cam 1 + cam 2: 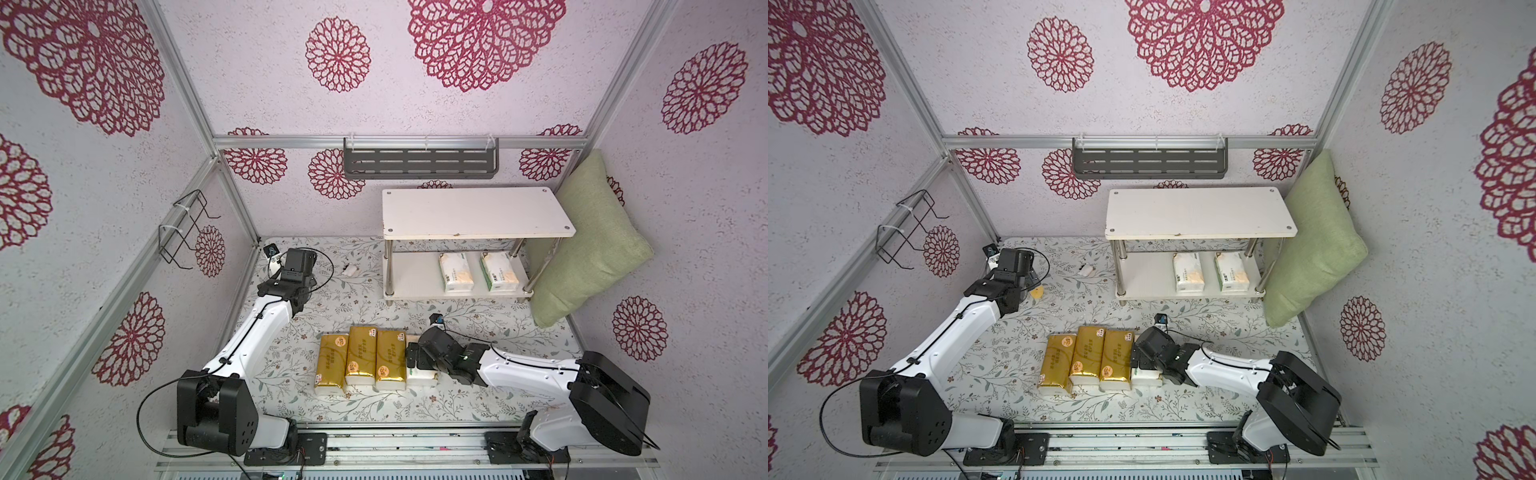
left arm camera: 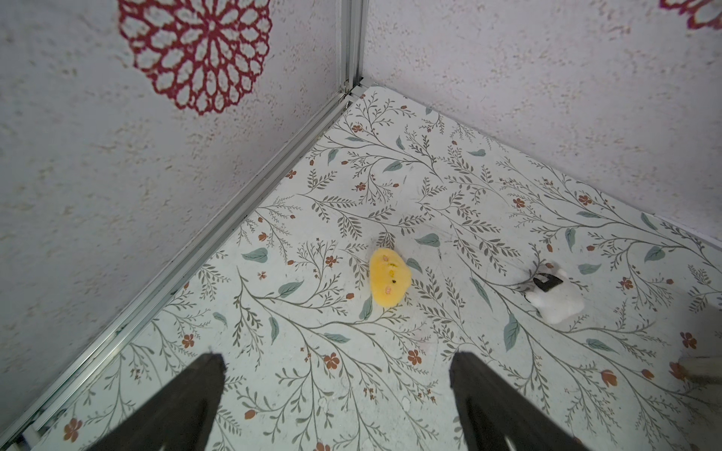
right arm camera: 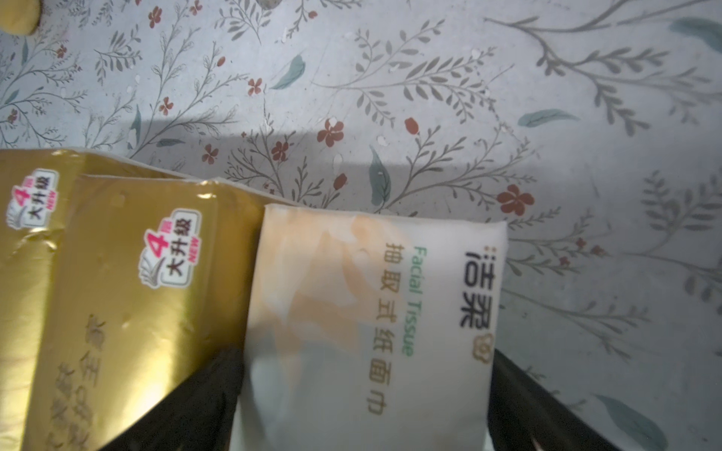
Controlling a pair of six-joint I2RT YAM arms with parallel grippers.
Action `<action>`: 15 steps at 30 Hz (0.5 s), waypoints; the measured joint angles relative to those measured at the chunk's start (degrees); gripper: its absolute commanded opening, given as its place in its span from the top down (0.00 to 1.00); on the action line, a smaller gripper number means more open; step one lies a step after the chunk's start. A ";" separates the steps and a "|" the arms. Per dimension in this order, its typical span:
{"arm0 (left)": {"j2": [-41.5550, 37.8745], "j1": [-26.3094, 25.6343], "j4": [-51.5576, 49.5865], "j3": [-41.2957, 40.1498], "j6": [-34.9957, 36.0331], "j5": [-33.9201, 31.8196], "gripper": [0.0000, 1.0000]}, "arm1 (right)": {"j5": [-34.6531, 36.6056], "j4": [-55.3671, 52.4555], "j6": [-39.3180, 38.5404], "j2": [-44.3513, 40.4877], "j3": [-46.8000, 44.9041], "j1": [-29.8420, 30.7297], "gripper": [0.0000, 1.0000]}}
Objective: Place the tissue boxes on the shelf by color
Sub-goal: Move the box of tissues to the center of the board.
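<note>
Three gold tissue boxes lie side by side on the floral table, and a white one lies against their right side. My right gripper is low over that white box, open at full width. One finger is wedged between it and the nearest gold box, the other on its free side. Two more white boxes lie on the lower board of the shelf; its top board is bare. My left gripper hangs open and empty near the back left corner.
A green pillow leans against the shelf's right end. A grey slotted rack hangs on the back wall and a black wire rack on the left wall. A small yellow toy and a small white thing lie near the left gripper.
</note>
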 measured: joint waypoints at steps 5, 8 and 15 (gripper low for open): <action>0.00 0.00 -0.02 0.00 0.00 0.00 0.03 | 0.04 -0.22 -0.33 0.17 0.24 0.00 0.02; 0.00 0.00 -0.02 0.00 0.02 0.00 0.03 | 0.07 -0.28 -1.03 0.17 0.24 -0.04 0.03; 0.00 0.00 -0.04 0.72 0.04 0.00 0.03 | -1.29 -0.33 -4.68 -0.48 0.00 -2.25 0.05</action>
